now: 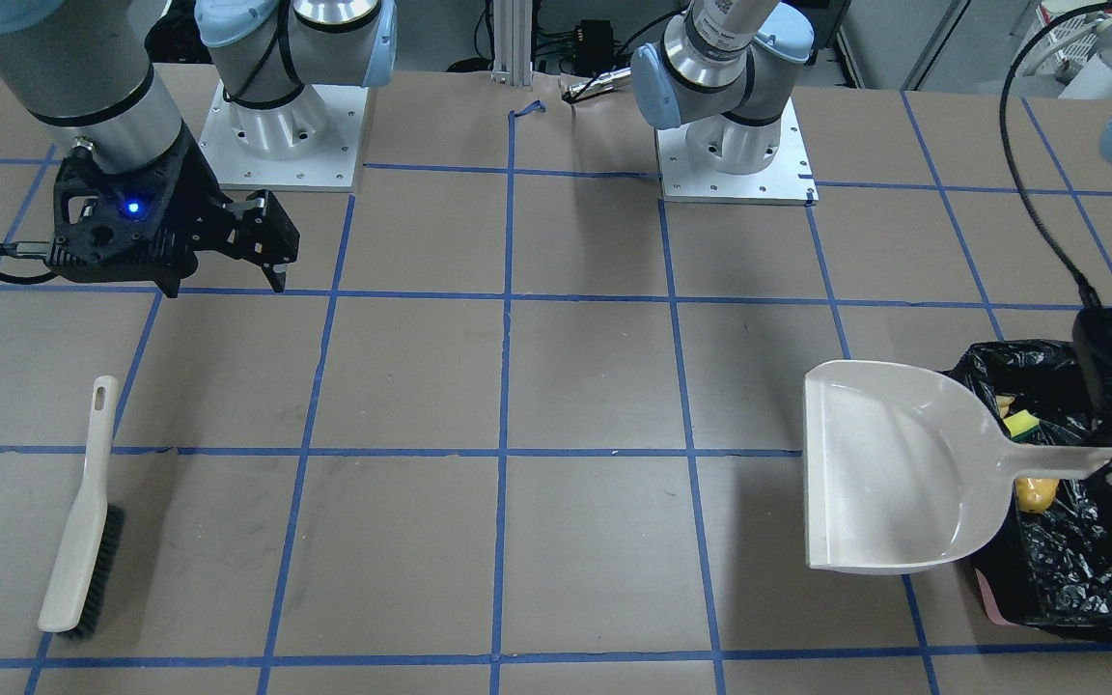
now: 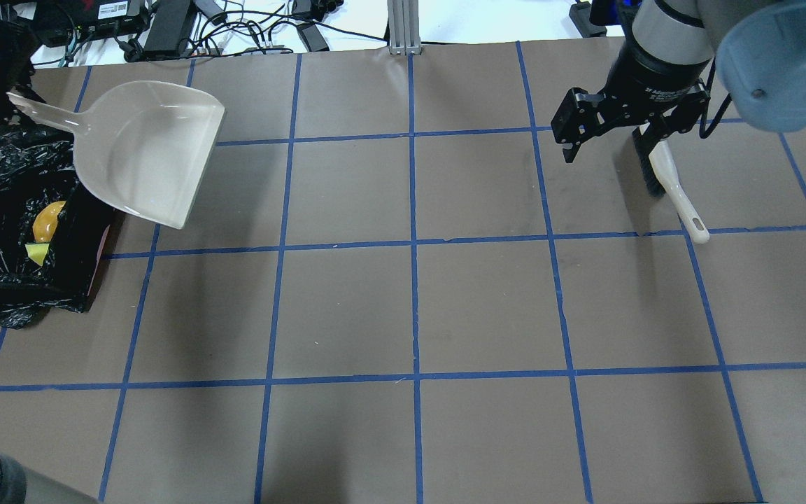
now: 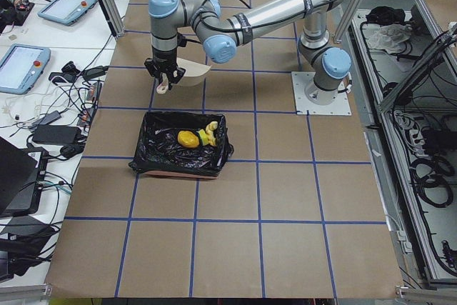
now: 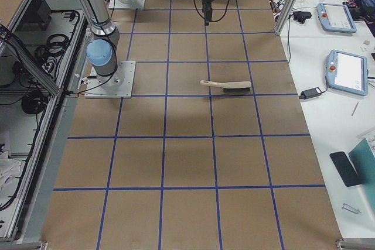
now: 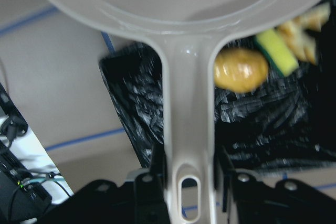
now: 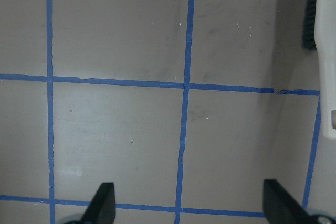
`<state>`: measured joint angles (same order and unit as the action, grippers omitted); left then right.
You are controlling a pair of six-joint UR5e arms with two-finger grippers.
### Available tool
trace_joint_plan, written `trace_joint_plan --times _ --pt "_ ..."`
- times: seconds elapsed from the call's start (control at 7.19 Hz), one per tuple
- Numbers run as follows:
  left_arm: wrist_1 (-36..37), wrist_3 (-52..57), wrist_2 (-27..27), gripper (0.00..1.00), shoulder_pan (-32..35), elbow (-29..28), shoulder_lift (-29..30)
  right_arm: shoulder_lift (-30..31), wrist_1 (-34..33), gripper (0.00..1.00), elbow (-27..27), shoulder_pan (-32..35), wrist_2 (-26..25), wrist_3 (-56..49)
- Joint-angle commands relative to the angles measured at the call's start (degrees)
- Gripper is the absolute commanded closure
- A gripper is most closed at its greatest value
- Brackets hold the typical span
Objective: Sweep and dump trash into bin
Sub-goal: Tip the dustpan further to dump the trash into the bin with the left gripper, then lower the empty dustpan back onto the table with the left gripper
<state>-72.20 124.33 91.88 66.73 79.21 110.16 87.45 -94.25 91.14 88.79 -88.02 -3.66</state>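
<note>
1. Dustpan (image 5: 186, 103) handle fills the left wrist view, pinched between the left claw's (image 5: 186, 174) two fingers; the beige pan is empty.
2. Below it, the bin (image 2: 99, 255), pink-sided with a crinkled black bag, sits at the left end of the table (image 1: 595, 386) and holds the yellow-brown potato (image 5: 240, 69), the yellow-green sponge (image 5: 276, 52) and pale rind (image 5: 307, 22) pieces.
3. Well apart, the right claw (image 6: 190, 205) hangs spread wide and empty near the brush (image 1: 83, 521), which lies flat on the table.
4. Pan rim cuts off the blurred rind.
</note>
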Motion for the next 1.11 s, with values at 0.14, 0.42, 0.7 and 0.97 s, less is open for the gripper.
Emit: trace_joint_plan --times 0.14,0.42,0.7,0.97 --pt "-0.8 -10.4 0.4 1.0 7.0 0.0 6.4 0.1 0.3 0.0 0.2 -0.3 0.0 2.1" --pt "-0.8 -16.6 0.4 1.0 11.2 0.1 8.0 0.2 0.3 0.0 0.2 -0.1 0.6 2.0" --pt "1.1 -16.5 0.1 1.0 11.5 0.3 10.4 0.2 0.3 0.0 0.3 -0.1 0.7 2.0" --pt "3.1 -16.3 0.1 0.99 11.6 1.4 11.3 0.3 0.4 0.0 0.3 -0.2 0.7 2.0"
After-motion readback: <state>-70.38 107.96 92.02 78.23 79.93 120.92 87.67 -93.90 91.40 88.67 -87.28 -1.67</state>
